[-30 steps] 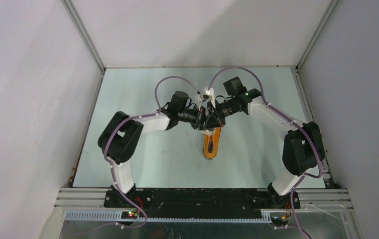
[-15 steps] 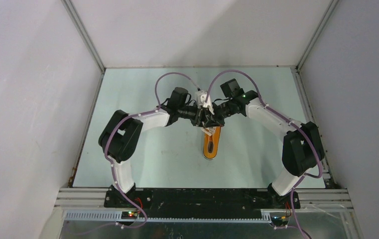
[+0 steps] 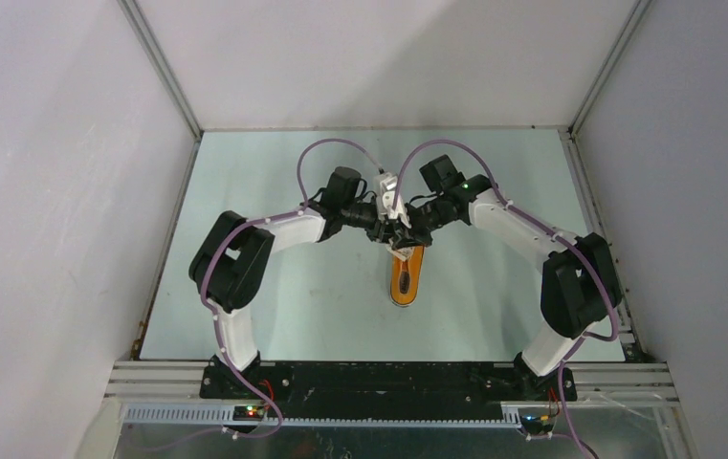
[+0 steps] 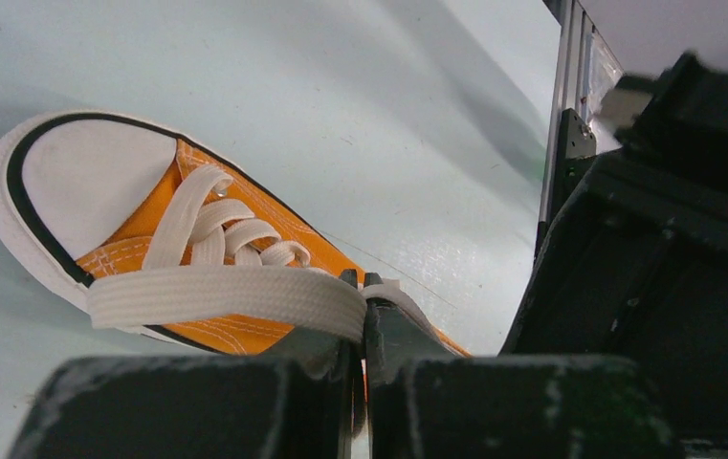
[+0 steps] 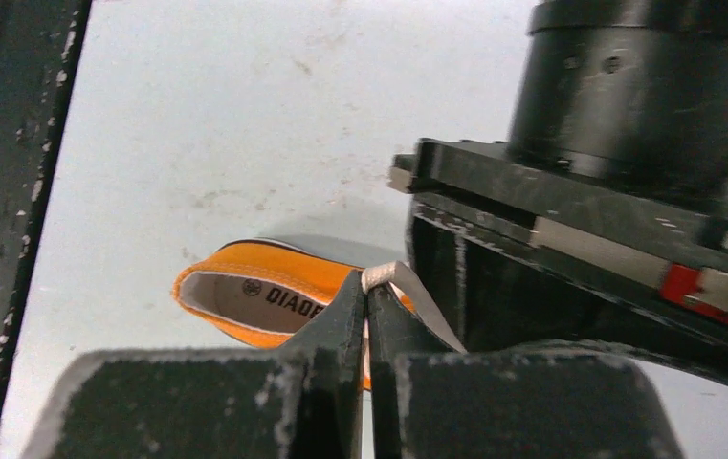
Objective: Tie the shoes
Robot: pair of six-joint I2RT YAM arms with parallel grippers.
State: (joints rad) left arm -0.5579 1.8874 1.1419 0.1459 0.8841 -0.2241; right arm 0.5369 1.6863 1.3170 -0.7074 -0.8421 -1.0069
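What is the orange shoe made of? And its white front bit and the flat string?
The orange upper looks like matte cloth, probably canvas: stitched seams show. The toe cap looks like smooth white rubber, no weave, edged by a black line. The lace is flat woven fabric, maybe cotton; its fine ribbed weave shows.

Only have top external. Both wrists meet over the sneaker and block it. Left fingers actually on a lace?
Observer: Yes. Left gripper is shut on a flat white lace that runs straight across in front of the sneaker.
Operator: Right side?
Observer: Right gripper is shut too, pinching a folded lace strand over the heel opening.
Operator: Any knot yet?
Observer: None in either wrist view; only the crossed eyelet rows show.
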